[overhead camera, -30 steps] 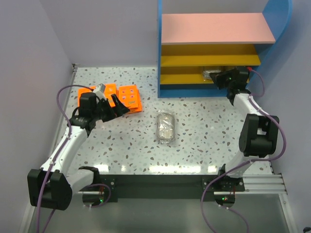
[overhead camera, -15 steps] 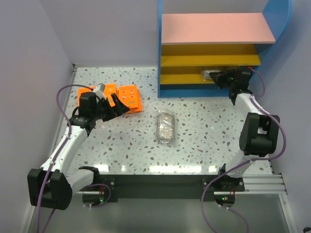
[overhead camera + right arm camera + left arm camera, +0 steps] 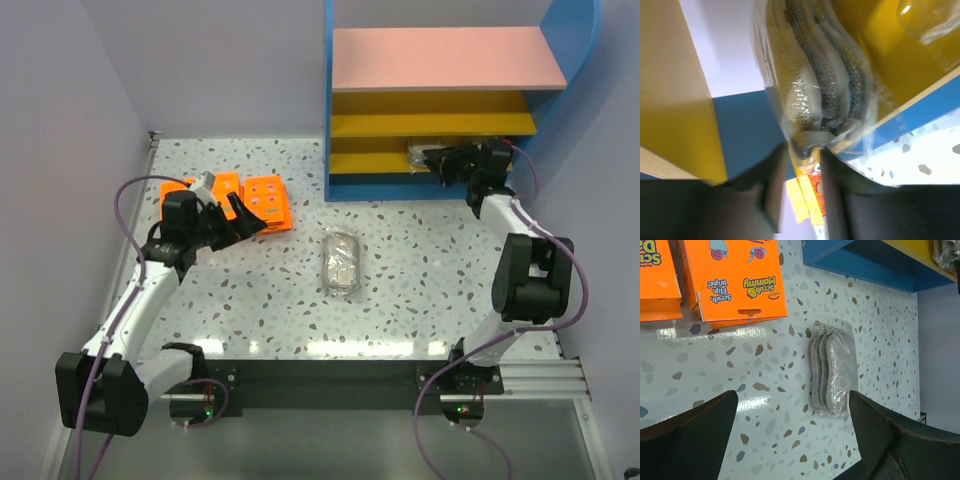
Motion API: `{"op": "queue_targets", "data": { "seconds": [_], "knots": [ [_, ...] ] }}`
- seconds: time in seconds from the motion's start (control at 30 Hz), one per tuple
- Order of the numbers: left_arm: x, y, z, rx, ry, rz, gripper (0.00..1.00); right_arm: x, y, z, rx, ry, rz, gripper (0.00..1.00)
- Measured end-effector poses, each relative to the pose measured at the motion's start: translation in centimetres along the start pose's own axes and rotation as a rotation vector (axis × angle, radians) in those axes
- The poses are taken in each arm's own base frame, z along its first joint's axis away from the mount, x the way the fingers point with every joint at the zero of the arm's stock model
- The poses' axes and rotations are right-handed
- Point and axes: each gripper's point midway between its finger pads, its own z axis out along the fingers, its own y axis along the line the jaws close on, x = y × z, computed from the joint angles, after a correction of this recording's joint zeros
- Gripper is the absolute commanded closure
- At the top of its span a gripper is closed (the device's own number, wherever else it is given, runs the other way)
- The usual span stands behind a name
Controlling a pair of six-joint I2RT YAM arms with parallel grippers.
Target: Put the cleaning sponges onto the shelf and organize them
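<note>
light: bright, even | shadows: soft | glare: white patches on tabletop [image 3: 765, 405] beside orange sponge packs [image 3: 740, 280] | right wrist view: motion-blurred, wrapped pads [image 3: 810, 85] smeared

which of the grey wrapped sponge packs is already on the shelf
The pack by the right tool, on the lowest yellow board of the shelf. The other grey pack lies out on the speckled table.

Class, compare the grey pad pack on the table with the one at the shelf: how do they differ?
The table pack lies flat on the speckled table; the shelf pack sits on the shelf's lower yellow board. No tool touches the table pack; the shelf pack's end lies between the right tool's fingers. Both hold grey pads in clear wrap.
</note>
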Motion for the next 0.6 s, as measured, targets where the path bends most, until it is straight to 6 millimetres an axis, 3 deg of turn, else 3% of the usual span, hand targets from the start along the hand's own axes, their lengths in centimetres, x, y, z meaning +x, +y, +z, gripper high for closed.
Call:
{"op": "queue_targets", "data": {
  "seconds": [0.1,0.27,0.4,0.47,0.6],
  "knots": [
    [-0.1,-0.2,-0.2,0.005,-0.007,0.004,0.02,0.2,0.4,-0.1,-0.011,0.003,0.000,0.38],
    [-0.5,-0.8,-1.0,0.023,-0.034,0.017,0.02,0.7,2.4,-2.6,-0.054,-0.007,-0.024,0.20],
    [-0.6,-1.0,-1.2,0.027,-0.040,0.020,0.02,2.0,4.8,-7.3,-0.112,-0.019,-0.078,0.18],
    [-0.5,-1.0,-1.3,0.025,-0.037,0.019,0.02,3.3,5.1,-10.1,-0.120,-0.010,-0.112,0.18],
    [-0.4,-1.0,-1.5,0.026,-0.038,0.021,0.02,6.9,2.9,-14.0,-0.086,0.033,-0.169,0.20]
  ]
}}
